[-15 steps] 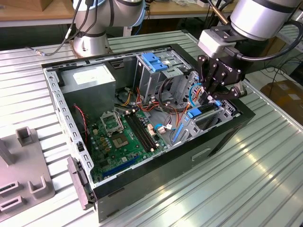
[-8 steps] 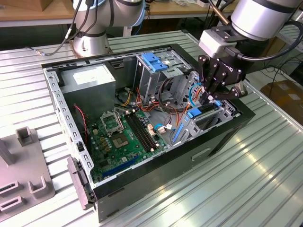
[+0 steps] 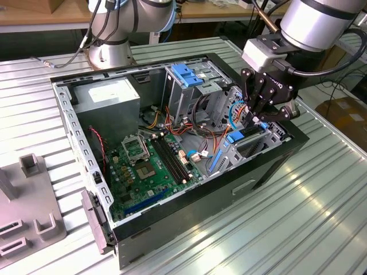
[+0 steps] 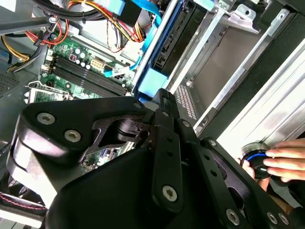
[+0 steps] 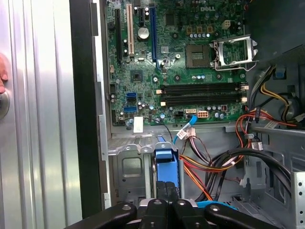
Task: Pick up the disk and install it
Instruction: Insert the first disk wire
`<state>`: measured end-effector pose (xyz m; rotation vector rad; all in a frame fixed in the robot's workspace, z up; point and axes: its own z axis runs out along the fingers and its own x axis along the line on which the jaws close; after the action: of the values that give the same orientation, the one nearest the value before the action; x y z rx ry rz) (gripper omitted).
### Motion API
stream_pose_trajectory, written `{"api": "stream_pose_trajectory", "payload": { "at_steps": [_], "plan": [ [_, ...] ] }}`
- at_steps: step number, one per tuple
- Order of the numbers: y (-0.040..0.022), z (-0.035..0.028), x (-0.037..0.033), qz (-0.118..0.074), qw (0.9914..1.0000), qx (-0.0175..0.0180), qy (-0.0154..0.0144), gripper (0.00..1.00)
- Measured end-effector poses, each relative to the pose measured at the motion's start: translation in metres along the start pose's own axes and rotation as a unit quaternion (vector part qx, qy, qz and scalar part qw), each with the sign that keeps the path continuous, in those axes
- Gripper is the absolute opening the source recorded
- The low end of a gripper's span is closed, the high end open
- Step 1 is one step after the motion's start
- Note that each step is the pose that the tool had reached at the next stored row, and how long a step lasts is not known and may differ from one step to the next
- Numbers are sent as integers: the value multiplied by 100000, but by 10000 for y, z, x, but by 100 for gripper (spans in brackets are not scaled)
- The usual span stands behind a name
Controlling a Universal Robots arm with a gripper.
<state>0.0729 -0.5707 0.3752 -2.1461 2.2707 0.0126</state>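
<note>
The disk (image 3: pixel 243 136) sits edge-up in the drive bay at the end of the open computer case (image 3: pixel 269 172) on the exterior view's right, its blue frame showing. In the first wrist view the disk's blue edge (image 5: pixel 164 167) runs down into the bay and under my fingers. My gripper (image 3: pixel 261 119) hangs directly over it. The fingers (image 5: pixel 159 205) are pressed together, with the gripper (image 5: pixel 167 202) tips a little above the blue frame. In the second wrist view the gripper (image 4: pixel 162 94) tip is close to the blue end of the disk (image 4: pixel 152 78).
The case holds a green motherboard (image 3: pixel 149 163), a grey power supply box (image 3: pixel 106 94), a metal cage with a blue latch (image 3: pixel 186 74) and loose red, orange and blue cables (image 5: pixel 214 167). A person's hand (image 4: pixel 286 162) rests on a blue-ringed knob beside the case. A grey fixture (image 3: pixel 28 215) stands on the exterior view's left.
</note>
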Motion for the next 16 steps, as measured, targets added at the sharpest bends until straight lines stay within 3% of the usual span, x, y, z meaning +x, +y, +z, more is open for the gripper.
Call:
{"api": "stream_pose_trajectory", "payload": {
  "at_steps": [1, 3, 7, 16],
  "plan": [
    [-28, 33, -1, 5, 100000, 225, -7, 10],
    [-34, 43, -1, 2, 100000, 282, -10, 10],
    [-60, 79, -2, -10, 100000, 312, -18, 10],
    [-173, 260, -35, -817, 99996, 300, 10, 10]
  ]
}}
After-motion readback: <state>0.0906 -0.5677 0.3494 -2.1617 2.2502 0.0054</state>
